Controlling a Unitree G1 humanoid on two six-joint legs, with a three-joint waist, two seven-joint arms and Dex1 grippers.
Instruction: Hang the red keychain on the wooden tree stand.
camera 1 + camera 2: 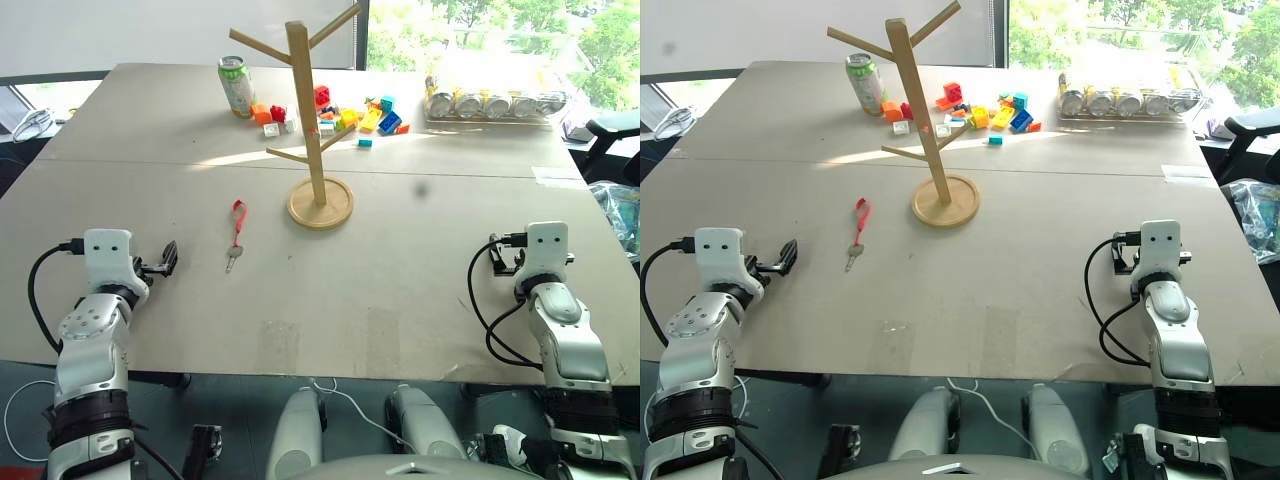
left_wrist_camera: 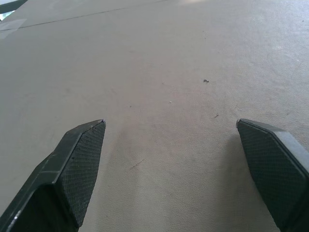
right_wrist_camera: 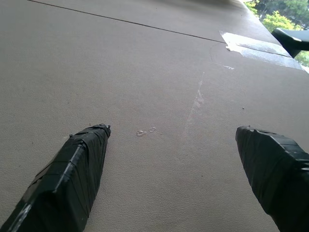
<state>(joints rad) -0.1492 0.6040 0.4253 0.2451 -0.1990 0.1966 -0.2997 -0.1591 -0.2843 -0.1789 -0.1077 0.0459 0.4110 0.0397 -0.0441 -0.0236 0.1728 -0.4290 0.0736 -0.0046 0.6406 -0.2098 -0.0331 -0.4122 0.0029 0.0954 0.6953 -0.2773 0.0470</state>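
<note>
The thin red cord keychain with its small silver key (image 1: 236,236) lies flat on the grey bench (image 1: 420,270), just right of the empty, wide-open left hand (image 2: 171,159) and near-left of the tall light-wood tree stand (image 1: 312,120). The right hand (image 3: 176,164) is open too, well apart. Lying so flat, the cord could slip a pinch, or a swinging loop could miss its peg.

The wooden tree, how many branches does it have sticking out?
4. On the wooden tree stand, one branch goes up-left near the top, one up-right, one lower left, one lower right. More may hide behind the post.
</note>
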